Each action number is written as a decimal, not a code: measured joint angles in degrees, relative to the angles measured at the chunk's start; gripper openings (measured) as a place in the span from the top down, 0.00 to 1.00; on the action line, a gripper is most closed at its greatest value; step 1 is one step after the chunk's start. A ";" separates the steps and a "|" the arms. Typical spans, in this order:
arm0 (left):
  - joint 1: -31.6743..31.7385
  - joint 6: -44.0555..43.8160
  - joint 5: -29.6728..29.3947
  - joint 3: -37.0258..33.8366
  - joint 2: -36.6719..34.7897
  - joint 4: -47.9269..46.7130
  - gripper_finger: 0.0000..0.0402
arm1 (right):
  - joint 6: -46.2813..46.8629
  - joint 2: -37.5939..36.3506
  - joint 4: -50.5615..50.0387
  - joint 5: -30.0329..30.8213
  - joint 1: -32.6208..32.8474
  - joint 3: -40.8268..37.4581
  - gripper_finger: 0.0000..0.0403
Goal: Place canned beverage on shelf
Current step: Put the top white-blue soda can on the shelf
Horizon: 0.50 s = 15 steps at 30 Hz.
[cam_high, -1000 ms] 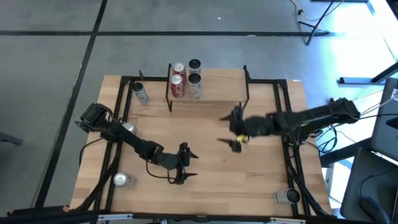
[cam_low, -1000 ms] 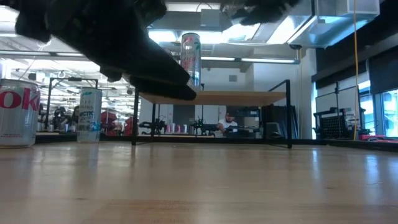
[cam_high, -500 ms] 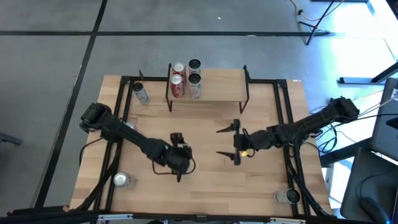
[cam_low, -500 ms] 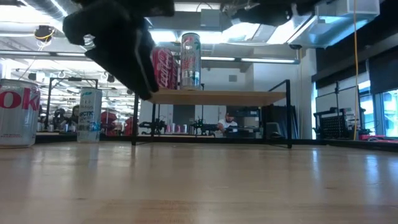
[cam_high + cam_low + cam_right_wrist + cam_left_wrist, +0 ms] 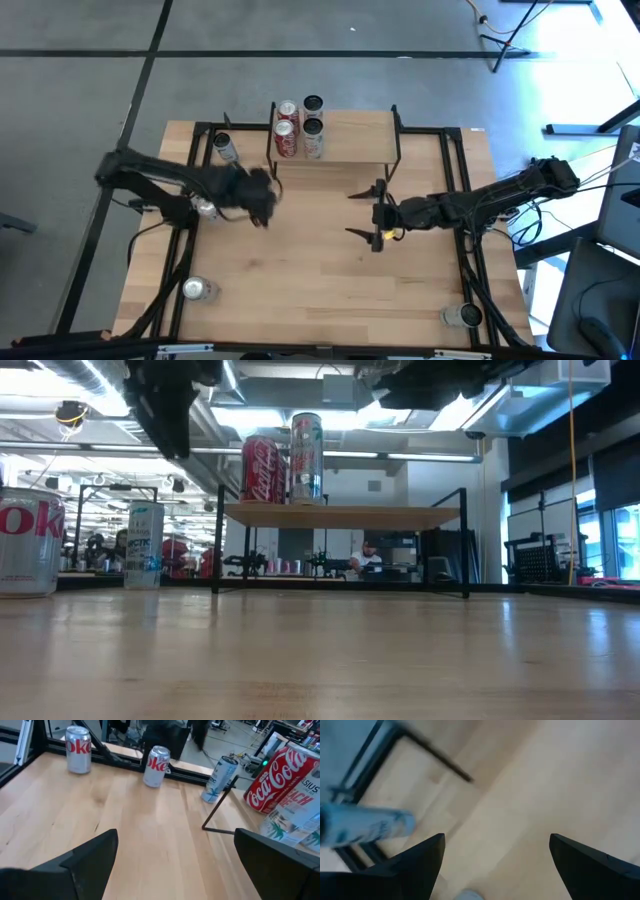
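High view: shelf [image 5: 350, 135] at table's far edge, four cans bunched at its left end, red can [image 5: 285, 139] among them. Left gripper [image 5: 262, 205] over table left of centre, near shelf's left leg, jaws apart, empty. Right gripper [image 5: 362, 211] in front of shelf's right end, jaws wide, empty.

Low view only: person [image 5: 368, 552] in room behind shelf.

Right wrist view only: "oke" lettering on two silver cans [image 5: 156, 766] along table edge.

Left wrist view: blurred slim pale can [image 5: 365, 824].
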 joint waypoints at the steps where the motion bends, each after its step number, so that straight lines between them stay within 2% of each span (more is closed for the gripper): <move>1: 1.57 -0.16 -0.03 0.00 -1.85 0.05 0.12 | -0.01 0.00 -0.23 -0.01 0.00 0.00 0.04; 5: 4.69 2.45 -0.38 0.00 -7.21 1.24 0.12 | 0.11 -0.02 -1.40 0.01 0.00 0.00 0.04; 8: 7.26 4.44 -4.54 0.00 -8.49 -0.07 0.12 | -0.06 0.00 -1.31 1.84 0.00 -0.02 0.04; 15: 26.44 12.33 -4.82 0.00 -7.52 -1.40 0.12 | -0.79 0.00 -1.58 6.64 0.00 -0.02 0.04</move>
